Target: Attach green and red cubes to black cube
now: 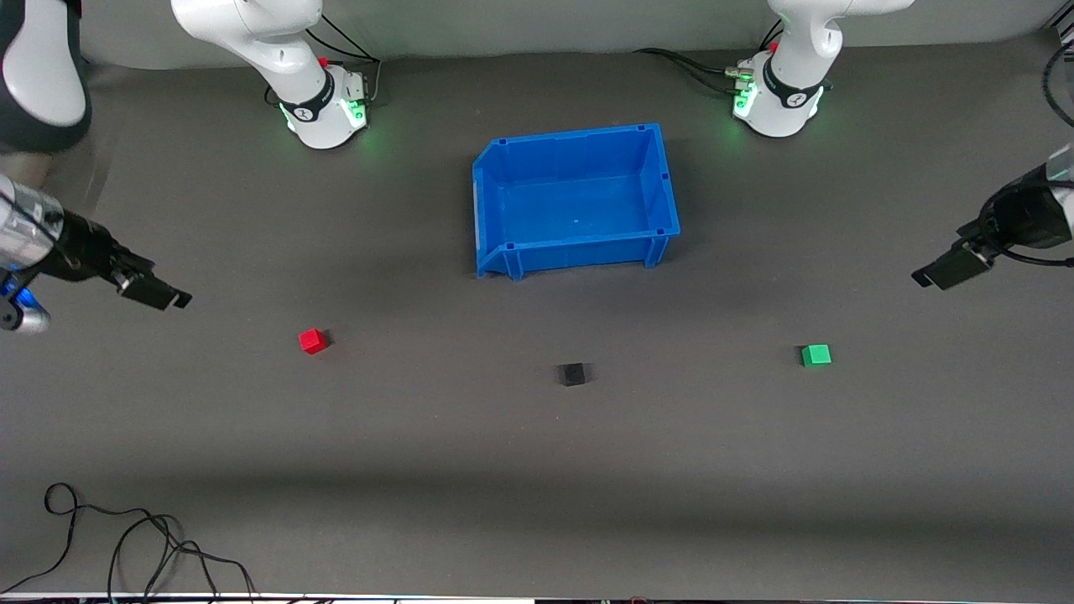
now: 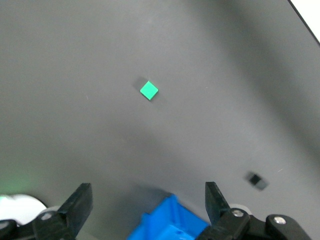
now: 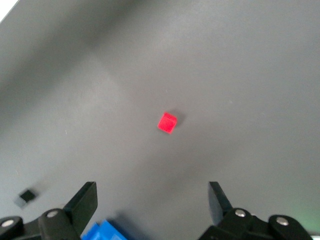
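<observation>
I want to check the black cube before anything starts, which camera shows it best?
The front view: the black cube sits in plain sight on the table, between the red cube and the green cube. Both wrist views catch it only as a small dark shape near the edge of the picture.

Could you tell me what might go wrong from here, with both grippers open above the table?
The red cube and green cube are small, so the open right gripper or left gripper might nudge one aside. If both meet at the black cube, the arms may collide there.
</observation>
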